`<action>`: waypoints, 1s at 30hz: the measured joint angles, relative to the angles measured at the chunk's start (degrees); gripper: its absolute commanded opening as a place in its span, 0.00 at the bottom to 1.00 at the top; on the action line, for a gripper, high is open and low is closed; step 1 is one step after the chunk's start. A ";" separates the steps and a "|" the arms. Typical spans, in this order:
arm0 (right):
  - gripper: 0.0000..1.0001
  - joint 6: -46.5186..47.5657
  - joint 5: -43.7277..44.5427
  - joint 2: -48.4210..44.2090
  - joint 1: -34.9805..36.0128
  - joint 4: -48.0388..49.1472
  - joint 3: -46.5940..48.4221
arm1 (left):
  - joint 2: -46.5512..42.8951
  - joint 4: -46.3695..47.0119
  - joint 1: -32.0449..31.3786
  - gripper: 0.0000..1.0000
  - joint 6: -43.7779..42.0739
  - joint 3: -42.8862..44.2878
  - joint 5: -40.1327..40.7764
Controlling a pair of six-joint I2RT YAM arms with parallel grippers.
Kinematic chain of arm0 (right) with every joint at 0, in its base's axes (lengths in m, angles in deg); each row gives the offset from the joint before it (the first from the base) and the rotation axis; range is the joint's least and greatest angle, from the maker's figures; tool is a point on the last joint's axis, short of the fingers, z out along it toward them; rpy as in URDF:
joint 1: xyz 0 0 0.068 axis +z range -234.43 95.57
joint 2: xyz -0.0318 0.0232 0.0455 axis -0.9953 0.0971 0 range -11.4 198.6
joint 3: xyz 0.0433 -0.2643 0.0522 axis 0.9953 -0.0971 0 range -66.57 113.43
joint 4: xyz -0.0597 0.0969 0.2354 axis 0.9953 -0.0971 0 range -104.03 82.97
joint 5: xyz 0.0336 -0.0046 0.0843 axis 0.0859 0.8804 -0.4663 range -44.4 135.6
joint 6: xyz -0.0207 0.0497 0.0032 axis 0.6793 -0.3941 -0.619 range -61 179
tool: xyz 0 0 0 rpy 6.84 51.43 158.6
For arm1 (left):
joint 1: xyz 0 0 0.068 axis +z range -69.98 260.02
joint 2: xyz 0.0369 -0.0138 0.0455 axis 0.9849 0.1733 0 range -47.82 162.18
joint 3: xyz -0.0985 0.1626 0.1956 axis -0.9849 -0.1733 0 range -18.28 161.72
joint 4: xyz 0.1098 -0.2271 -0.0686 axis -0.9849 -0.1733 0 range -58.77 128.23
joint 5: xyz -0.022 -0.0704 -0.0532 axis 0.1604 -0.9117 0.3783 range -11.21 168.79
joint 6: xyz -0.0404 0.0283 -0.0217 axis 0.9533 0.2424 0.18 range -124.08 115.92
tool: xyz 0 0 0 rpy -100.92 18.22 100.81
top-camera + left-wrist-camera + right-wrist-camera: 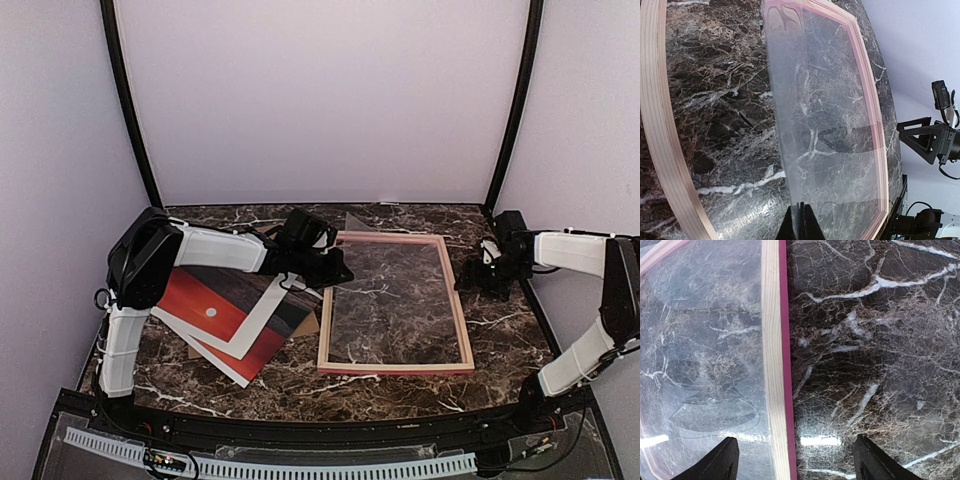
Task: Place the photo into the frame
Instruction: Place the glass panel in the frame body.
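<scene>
The frame (467, 330), thin pink and light wood rails, lies flat at the table's centre. My left gripper (343, 272) is shut on the left edge of the clear pane (385, 310) and holds that side tilted up off the frame. In the left wrist view the shut jaws (801, 215) pinch the pane (825, 125), with the frame's rails (660, 140) on both sides. The photo (205, 305), a red sunset with a white border, lies left of the frame, partly under my left arm. My right gripper (478, 272) stands open over the frame's right rail (774, 365), its jaws (796, 460) empty.
A brown cardboard board (308, 326) peeks out from under the photo next to the frame's left rail. The dark marble table (500, 340) ends at black posts and lilac walls behind and at the sides.
</scene>
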 measured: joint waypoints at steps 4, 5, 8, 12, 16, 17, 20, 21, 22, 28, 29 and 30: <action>0.80 0.00 0.00 0.02 0.11 -0.02 0.00 | -0.02 -0.04 0.00 0.00 -0.02 0.00 -0.02; 0.80 0.00 0.00 0.02 0.15 -0.02 0.00 | -0.02 -0.04 0.00 0.00 -0.02 0.00 -0.02; 0.80 0.00 0.00 0.02 0.24 0.00 0.00 | -0.02 -0.11 0.00 0.00 -0.02 0.00 -0.02; 0.80 0.00 0.00 0.02 0.24 -0.02 0.00 | -0.02 -0.15 0.00 0.00 -0.15 0.00 0.00; 0.80 0.00 0.00 0.02 0.24 0.00 0.00 | -0.04 -0.17 0.00 0.00 -0.35 0.00 0.00; 0.80 0.00 0.00 0.02 0.24 0.00 0.00 | -0.04 -0.17 0.00 0.00 -0.37 0.00 0.00; 0.80 0.02 0.00 0.02 0.24 0.00 0.00 | -0.04 -0.17 0.00 0.00 -0.42 0.00 -0.02; 0.80 0.02 0.00 0.02 0.24 0.00 0.00 | -0.07 -0.17 0.00 0.00 -0.42 0.00 0.00; 0.80 0.02 0.00 0.02 0.24 0.00 0.00 | -0.09 -0.17 0.00 0.00 -0.44 0.00 -0.02; 0.80 0.02 0.00 0.17 0.24 0.00 0.00 | -0.33 -0.20 0.00 0.00 -0.63 0.00 -0.02; 0.80 0.02 0.00 0.17 0.24 0.00 0.00 | -0.35 -0.20 0.00 0.00 -0.68 0.00 -0.04; 0.80 0.02 0.00 0.22 0.24 0.00 0.00 | -0.37 -0.20 0.00 0.00 -0.76 0.00 -0.07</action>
